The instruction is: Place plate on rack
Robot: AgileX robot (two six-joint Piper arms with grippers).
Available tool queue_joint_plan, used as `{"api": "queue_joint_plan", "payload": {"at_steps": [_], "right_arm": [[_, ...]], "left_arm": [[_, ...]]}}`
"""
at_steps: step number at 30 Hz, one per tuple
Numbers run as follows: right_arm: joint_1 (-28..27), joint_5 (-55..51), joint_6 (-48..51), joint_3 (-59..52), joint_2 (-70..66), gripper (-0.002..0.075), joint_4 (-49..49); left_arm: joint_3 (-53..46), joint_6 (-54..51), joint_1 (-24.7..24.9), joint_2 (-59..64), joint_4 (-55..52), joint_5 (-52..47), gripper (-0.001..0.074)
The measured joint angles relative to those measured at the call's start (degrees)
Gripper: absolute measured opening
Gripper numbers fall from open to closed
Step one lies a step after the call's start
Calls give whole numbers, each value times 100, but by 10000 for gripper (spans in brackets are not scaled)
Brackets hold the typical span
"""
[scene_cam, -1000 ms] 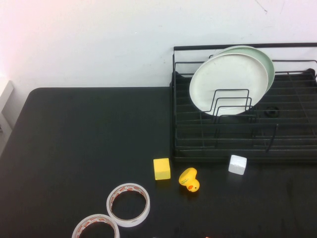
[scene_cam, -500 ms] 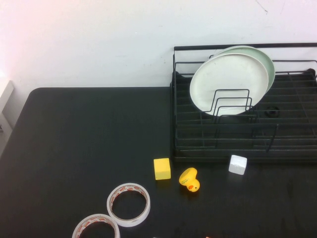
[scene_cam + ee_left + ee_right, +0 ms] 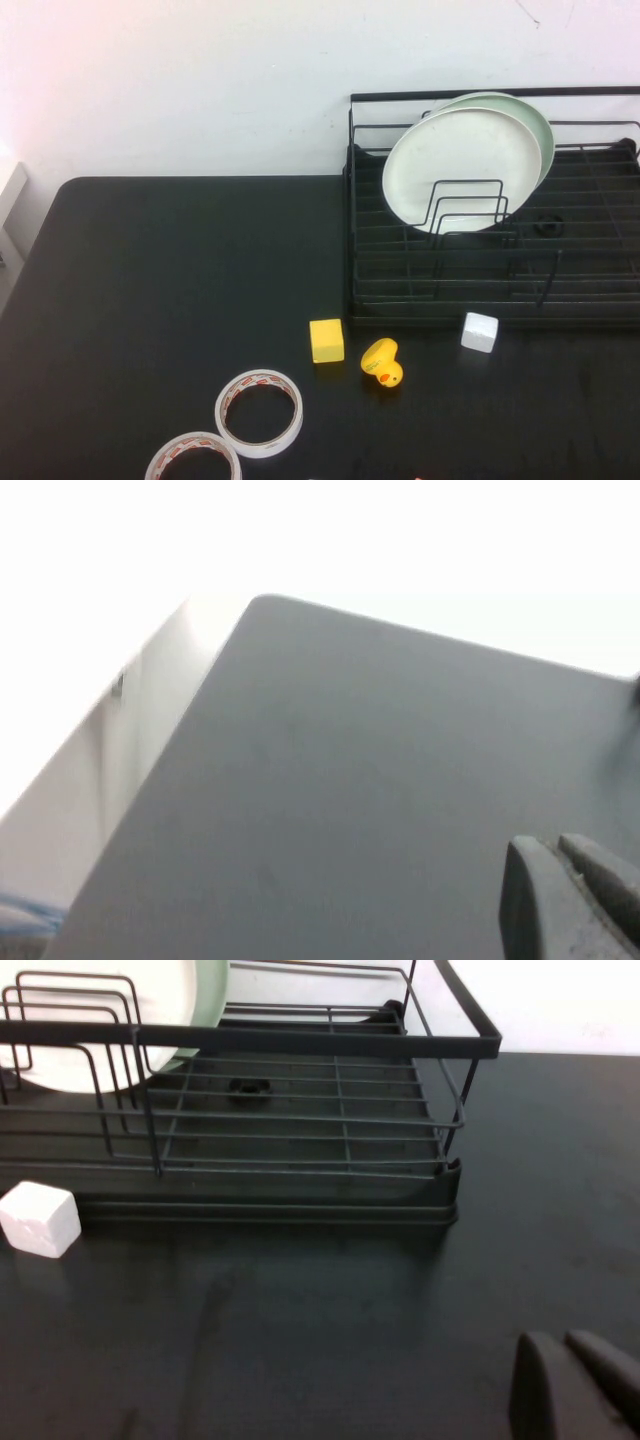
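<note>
- The cream plate (image 3: 462,170) already stands upright in the black rack (image 3: 500,290) at the bench's far right corner, leaning among the loop dividers, with a mint-green plate (image 3: 535,118) just behind it.
- Judging from this, the placing step looks finished; what remains is keeping both arms clear.
- The left gripper (image 3: 570,900) sits over bare bench (image 3: 180,270) on the left side, its jaws pressed together.
- The right gripper (image 3: 575,1385) hangs near the bench's right front edge, short of the rack, jaws likewise closed and empty.
- A white cube (image 3: 479,331) touches nothing, just before the rack.
</note>
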State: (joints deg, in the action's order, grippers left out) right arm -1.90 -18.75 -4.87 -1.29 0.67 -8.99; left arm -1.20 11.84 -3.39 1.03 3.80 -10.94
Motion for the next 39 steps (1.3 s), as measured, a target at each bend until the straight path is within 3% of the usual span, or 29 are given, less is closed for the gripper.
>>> {"api": "queue_joint_plan", "payload": {"at_steps": [11,21,39], "right_arm": [[0,-11,0,0,0,-1,-10],[0,-11,0,0,0,-1,-10],[0,-11,0,0,0,-1,-10]], "left_arm": [[10,-418,0,-161,-19,-667,-1],[10,-607,527,-161,7,-686,-1],[10,-607,527,-161,0,-692,-1]]}}
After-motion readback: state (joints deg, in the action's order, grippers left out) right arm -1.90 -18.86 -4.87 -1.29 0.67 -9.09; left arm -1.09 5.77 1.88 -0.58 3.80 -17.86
